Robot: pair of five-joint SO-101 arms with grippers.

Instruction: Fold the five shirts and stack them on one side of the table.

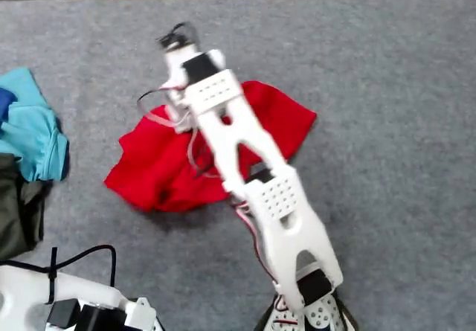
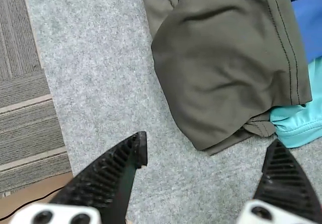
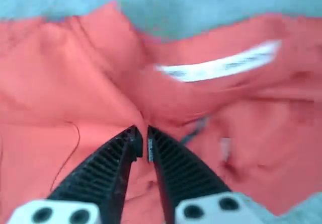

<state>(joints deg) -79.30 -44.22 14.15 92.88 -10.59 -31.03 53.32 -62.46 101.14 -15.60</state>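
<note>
- Two claws: our right gripper (image 3: 142, 137) clamps a fold of the red shirt (image 3: 60, 98) lying beneath it.
- Our left gripper (image 2: 209, 146) gapes apart, olive shirt (image 2: 221, 58) just ahead of its tips.

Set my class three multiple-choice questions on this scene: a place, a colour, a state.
1. Where does the red shirt lie on the table? A near the middle; B far right corner; C hanging off an edge.
2. What colour is the shirt nearest the left tool? A red; B white; C dark olive.
3. How is the right tool? A wide open; B shut on red fabric; C shut on a yellow shirt.
Answers: 1 A, the high view shows it central. 2 C, the olive shirt lies just ahead of it. 3 B, its tips pinch a red fold.
</note>
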